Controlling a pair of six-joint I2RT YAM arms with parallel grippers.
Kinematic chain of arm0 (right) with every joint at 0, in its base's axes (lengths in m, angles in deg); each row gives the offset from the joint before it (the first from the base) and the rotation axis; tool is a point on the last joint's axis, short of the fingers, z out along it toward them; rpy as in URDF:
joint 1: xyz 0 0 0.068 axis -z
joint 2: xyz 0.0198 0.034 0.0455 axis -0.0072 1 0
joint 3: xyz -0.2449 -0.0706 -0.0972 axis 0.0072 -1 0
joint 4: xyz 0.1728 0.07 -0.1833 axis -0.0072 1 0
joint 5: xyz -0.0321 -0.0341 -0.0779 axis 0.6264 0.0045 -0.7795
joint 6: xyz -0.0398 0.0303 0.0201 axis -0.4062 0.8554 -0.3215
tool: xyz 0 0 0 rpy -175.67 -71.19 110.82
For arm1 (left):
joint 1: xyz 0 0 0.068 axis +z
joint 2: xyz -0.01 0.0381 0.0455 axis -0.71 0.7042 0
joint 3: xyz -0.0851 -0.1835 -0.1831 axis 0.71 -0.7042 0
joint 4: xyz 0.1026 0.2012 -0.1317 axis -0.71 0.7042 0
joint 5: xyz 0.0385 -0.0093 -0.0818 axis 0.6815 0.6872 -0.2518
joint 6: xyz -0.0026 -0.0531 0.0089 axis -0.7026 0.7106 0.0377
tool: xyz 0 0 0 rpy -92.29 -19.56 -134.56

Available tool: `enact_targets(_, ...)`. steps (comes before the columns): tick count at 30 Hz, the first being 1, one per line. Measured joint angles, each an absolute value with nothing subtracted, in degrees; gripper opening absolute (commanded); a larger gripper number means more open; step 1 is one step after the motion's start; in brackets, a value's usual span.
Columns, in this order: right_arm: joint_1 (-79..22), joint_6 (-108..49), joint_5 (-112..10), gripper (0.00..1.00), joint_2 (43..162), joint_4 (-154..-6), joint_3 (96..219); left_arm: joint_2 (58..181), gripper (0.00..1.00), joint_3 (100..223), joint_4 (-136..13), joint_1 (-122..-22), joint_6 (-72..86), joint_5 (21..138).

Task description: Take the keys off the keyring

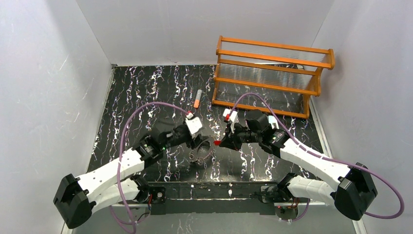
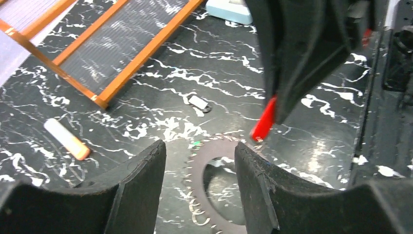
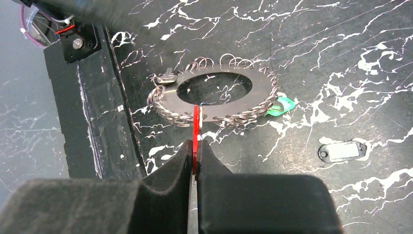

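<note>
On the black marbled table (image 1: 146, 97), with the orange rack (image 1: 272, 73) sitting way at the back doing nothing, both arms are crowding the middle, where the keyring (image 3: 229, 111) is lying flat.

The left claw (image 2: 199, 151) is hanging right over the ring with its jaws standing wide apart and nothing in them. My guess is it's moving in to take the red key from the right claw. The right claw (image 3: 195, 146) is pinching the red key (image 3: 196, 126) edge-on, jaws squeezed tight on it. I'd say that's so it can hold the key up for the left claw to take.

The ring itself is looking like a flat grey-brown disc with a big oval hole, and little wire loops are bristling all round its rim. The red key's far end is showing up against the near rim. Can't tell if it's hooked on or already free. The green key (image 3: 281, 106) is poking out from under the ring's edge, so that one's probably next. The dark-and-white key (image 3: 342, 151) is lying loose on the table, well clear of the ring.
</note>
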State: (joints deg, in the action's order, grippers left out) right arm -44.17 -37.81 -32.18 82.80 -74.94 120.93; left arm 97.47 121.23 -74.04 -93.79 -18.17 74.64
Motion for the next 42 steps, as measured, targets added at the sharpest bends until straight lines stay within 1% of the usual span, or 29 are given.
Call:
enact_targets(5, -44.17, -39.99, -32.18, 0.01, 82.86, -72.89, 122.39, 100.16, 0.51, 124.31, -70.11, -84.72, -23.83, 63.5)
enact_targets(10, -44.17, -41.46, -32.12, 0.01, 83.08, -71.47, 123.03, 104.33, 0.51, 124.66, -66.74, -83.65, -27.85, 54.21)
enact_targets(15, -44.17, -42.31, -31.96, 0.01, 83.78, -70.7, 123.13, 105.43, 0.52, 124.66, -68.34, -83.65, -28.33, 48.54)
enact_targets(22, -44.17, -42.57, -31.53, 0.01, 85.2, -69.09, 124.8, 108.38, 0.52, 125.16, -71.7, -83.65, -27.9, 43.23)
enact_targets(33, -44.17, -43.99, -29.38, 0.01, 86.19, -67.23, 126.57, 116.16, 0.51, 130.74, -72.58, -84.68, -24.25, 37.38)
enact_targets(39, -44.17, -44.84, -28.03, 0.01, 86.6, -67.05, 126.87, 119.63, 0.47, 132.31, -72.07, -85.81, -23.18, 35.47)
enact_targets(42, -44.17, -45.19, -27.35, 0.01, 86.62, -67.01, 127.09, 120.38, 0.41, 132.51, -71.46, -86.1, -22.96, 34.49)
